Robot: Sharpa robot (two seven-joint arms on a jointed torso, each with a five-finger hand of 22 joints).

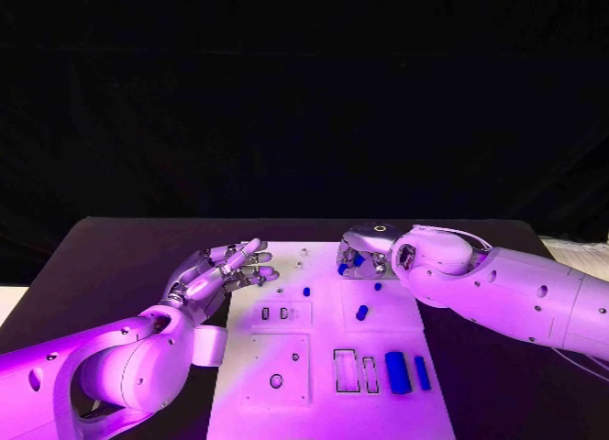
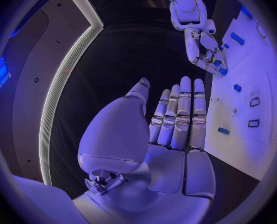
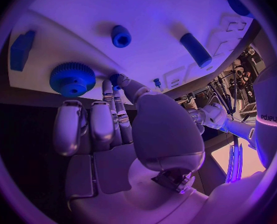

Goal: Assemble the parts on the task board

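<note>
Reaching over the far end of the white task board (image 1: 334, 367), the right hand (image 1: 361, 257) pinches a small blue part (image 3: 115, 78) between thumb and fingertip, close to a blue gear (image 3: 71, 78) on the board. The left hand (image 1: 226, 272) hovers at the board's left edge, fingers straight and together, holding nothing. The part looks rigid, light and smooth, so a fingertip pinch across its sides seems safest against slipping.

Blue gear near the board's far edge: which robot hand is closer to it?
Right. The right robot hand reaches over the task board, fingertips just beside the blue gear. The left robot hand hovers flat at the board's left edge, farther away.
</note>
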